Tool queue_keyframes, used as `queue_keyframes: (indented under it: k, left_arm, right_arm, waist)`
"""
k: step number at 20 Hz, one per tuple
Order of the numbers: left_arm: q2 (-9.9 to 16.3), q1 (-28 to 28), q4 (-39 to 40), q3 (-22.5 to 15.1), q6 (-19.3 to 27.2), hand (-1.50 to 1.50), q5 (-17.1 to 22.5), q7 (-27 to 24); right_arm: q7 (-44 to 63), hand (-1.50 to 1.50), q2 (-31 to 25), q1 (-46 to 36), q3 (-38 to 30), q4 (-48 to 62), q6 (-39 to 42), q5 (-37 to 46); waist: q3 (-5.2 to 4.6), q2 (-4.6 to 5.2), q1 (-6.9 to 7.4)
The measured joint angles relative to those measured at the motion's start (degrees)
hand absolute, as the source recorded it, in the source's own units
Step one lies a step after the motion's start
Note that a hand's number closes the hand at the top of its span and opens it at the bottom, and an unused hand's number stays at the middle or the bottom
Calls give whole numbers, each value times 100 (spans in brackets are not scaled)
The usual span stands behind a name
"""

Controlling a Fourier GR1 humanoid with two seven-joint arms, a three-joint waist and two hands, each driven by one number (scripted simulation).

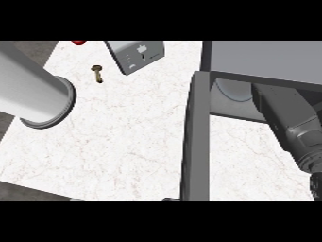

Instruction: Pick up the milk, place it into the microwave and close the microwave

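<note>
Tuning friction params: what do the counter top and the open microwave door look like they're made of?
White veined counter top: looks like polished marble or similar stone, judging by the faint reddish-grey veins on a smooth white face. Dark grey open microwave door: seems painted metal or hard plastic, going by its flat, matte, uniform grey; the look doesn't settle which.

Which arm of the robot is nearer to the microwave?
Right. The right forearm is at the microwave opening; the left forearm is out of view.
</note>
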Motion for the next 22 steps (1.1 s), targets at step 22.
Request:
queue_keyframes:
  k: [22]
  left_arm:
    - [-1079,557,146,-1021,-1084,-150,-855,-259]
  right_arm:
    - [-232,-150,179,253,-198,-2,1432,-274]
  waist:
    - [-198,-311,-630]
